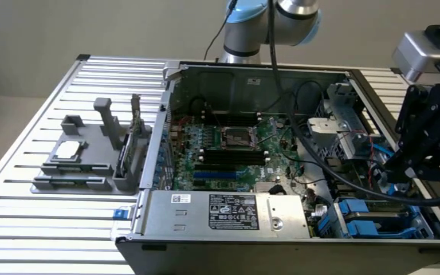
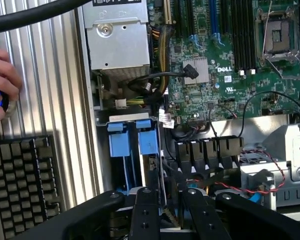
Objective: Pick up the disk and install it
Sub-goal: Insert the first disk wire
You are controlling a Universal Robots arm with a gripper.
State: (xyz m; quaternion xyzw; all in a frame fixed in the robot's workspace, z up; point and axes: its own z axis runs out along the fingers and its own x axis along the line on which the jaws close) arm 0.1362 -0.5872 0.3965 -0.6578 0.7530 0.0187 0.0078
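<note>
Disk (image 1: 366,221): sits in its blue carrier just beside the power-supply box (image 1: 235,212), long axis pointing away from that box; lies directly below the gripper (image 1: 403,175), fingers partly closed, clamping something.

Item: my single arm (image 1: 281,17), elbow raised; tool (image 1: 400,171) at the exterior view's right, hanging pointed downward.

Ribbed shiny metal table (image 1: 44,217), blue plastic tabs (image 2: 121,142), seemingly matt black tool (image 2: 171,197).
</note>
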